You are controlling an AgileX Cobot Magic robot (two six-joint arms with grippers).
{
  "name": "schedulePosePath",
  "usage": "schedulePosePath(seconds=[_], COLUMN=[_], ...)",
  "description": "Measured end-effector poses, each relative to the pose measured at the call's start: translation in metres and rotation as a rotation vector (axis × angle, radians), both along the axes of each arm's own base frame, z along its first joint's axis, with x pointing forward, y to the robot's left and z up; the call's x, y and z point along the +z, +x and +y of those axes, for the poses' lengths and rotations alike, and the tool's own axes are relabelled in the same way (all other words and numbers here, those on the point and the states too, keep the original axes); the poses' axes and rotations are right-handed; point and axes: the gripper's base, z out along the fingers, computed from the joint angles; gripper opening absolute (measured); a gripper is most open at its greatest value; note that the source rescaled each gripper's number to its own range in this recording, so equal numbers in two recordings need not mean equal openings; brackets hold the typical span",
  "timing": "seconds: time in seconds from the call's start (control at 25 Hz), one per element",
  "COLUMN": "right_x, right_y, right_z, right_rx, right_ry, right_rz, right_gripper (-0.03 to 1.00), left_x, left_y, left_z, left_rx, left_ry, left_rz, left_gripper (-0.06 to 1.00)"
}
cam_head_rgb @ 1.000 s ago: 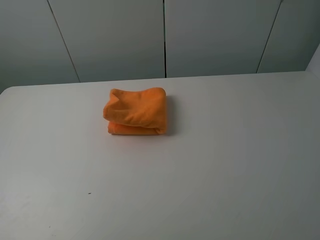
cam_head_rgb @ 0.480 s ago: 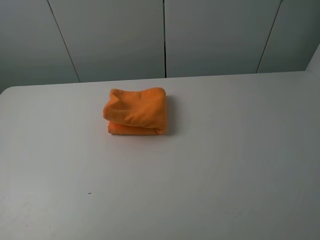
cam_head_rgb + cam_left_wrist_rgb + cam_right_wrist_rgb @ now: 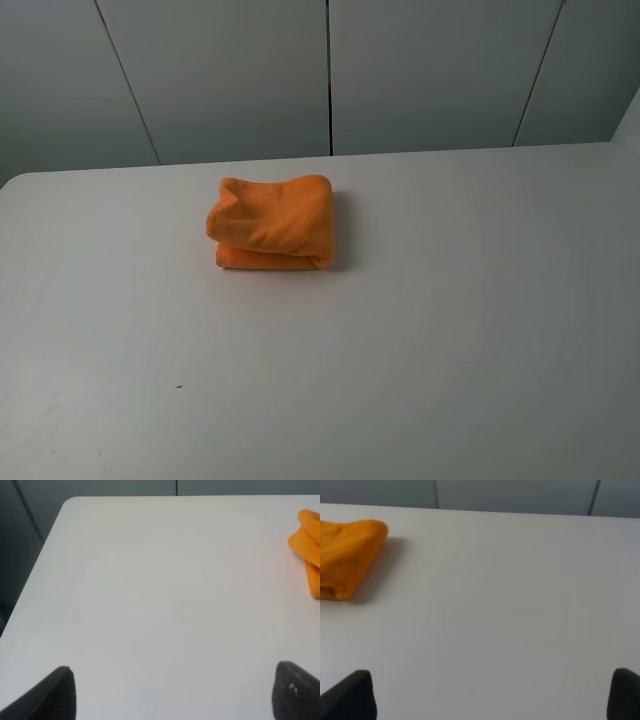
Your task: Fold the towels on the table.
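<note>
The orange towel [image 3: 271,224] lies folded into a thick bundle on the white table [image 3: 420,330], toward the back and left of the middle. Its edge shows in the left wrist view [image 3: 308,545] and its end in the right wrist view [image 3: 347,555]. Neither gripper shows in the exterior view. My left gripper [image 3: 175,692] is open, its two black fingertips [image 3: 55,695] wide apart over bare table, well away from the towel. My right gripper [image 3: 490,695] is open too, its fingertips [image 3: 350,695] wide apart, empty, apart from the towel.
The table's rounded back-left corner [image 3: 70,502] and left edge show in the left wrist view. Grey wall panels [image 3: 330,70] stand behind the table's back edge. A tiny dark speck [image 3: 179,387] lies on the front left of the table.
</note>
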Motion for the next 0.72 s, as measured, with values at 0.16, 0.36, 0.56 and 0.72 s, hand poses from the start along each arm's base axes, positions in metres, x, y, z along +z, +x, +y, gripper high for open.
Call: schedulePosePath(seconds=[0.16,0.36,0.56,0.72], right_x=[0.0000,0.0000,0.0000,0.0000], right_y=[-0.0002,-0.0002,-0.0002,-0.0002], right_z=[0.0012,0.0019,0.0019,0.0019], right_rx=[-0.132,-0.216,-0.221,-0.221], right_ry=[0.002,0.002,0.002,0.002], right_rz=[0.000,0.000,0.000,0.000], right_gripper=[1.00,1.00,1.00,1.00], left_x=[0.0002,0.0002,0.0002,0.0002], left_y=[-0.0001,-0.0001,-0.0002,-0.0002], left_z=[0.0003,0.0005,0.0007,0.0007], left_rx=[0.028,0.030,0.032,0.032], left_ry=[0.004,0.006,0.006,0.006], left_rz=[-0.002,-0.002,-0.002,-0.002], left_gripper=[1.00,1.00,1.00,1.00])
